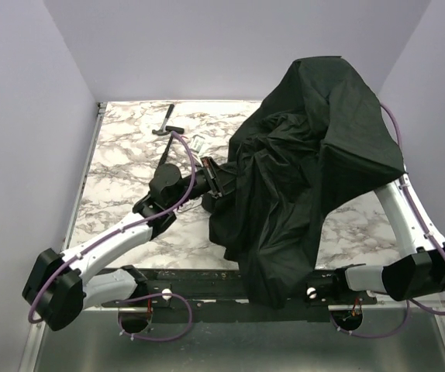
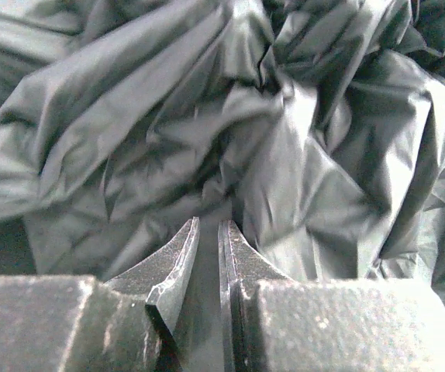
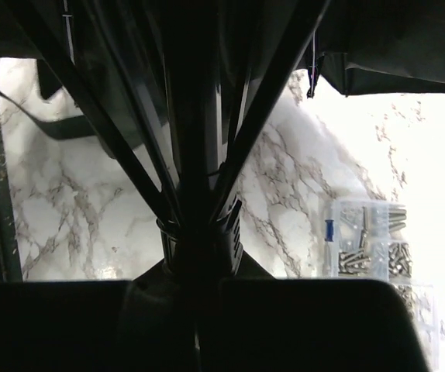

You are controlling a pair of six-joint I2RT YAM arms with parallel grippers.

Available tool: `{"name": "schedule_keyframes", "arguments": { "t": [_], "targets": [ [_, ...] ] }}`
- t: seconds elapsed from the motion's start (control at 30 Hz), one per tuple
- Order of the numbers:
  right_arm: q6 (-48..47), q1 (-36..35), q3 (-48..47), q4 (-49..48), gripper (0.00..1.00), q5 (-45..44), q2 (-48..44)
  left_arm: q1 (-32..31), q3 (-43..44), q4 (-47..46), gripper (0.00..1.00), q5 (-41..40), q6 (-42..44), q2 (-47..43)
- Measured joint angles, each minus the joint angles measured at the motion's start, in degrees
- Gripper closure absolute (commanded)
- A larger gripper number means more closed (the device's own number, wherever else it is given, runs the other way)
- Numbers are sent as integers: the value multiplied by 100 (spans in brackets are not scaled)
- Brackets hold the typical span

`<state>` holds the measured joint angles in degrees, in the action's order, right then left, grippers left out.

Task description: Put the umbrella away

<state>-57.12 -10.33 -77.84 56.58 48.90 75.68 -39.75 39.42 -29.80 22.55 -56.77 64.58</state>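
Note:
The umbrella (image 1: 308, 163) is half open, its black canopy draped in a crumpled heap over the right half of the table and over my right arm. My left gripper (image 1: 221, 182) is at the canopy's left edge. In the left wrist view its fingers (image 2: 208, 225) are almost together, with the fabric (image 2: 300, 155) beyond their tips and nothing in the narrow gap. My right gripper is hidden under the canopy in the top view. In the right wrist view it (image 3: 199, 271) is a dark silhouette closed round the shaft just below the rib hub (image 3: 199, 229), with ribs fanning upward.
A small black-handled hammer (image 1: 164, 124) lies at the back of the marble table (image 1: 122, 163). A small white item (image 1: 197, 143) lies near my left wrist. A clear box of screws (image 3: 366, 236) sits on the marble under the canopy. Lavender walls enclose the table.

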Motion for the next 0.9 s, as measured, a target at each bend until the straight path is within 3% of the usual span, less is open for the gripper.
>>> {"name": "schedule_keyframes", "arguments": {
  "t": [0.13,0.23,0.33,0.43,0.57,0.73,0.9],
  "targets": [
    [468,0,-74,-258,100,-205,-59,44,-74,859,38,-378,595,-680],
    [741,0,-195,-391,100,-289,-61,94,-179,1453,18,-713,1088,-1759],
    [1029,2,-273,-562,100,-350,-61,164,-404,1657,16,-702,1408,-2894],
    [1276,4,-278,-717,100,-424,-63,175,-673,1641,13,-70,1436,-3637],
    [1502,4,-278,-802,100,-494,-63,-72,-986,2118,11,595,1373,-3947],
    [1644,4,-278,-866,100,-522,-63,-632,-1027,3324,11,498,1532,-4387],
    [1705,4,-278,-896,100,-531,-63,-1169,-1134,3375,11,275,1510,-4225]
  ]
}}
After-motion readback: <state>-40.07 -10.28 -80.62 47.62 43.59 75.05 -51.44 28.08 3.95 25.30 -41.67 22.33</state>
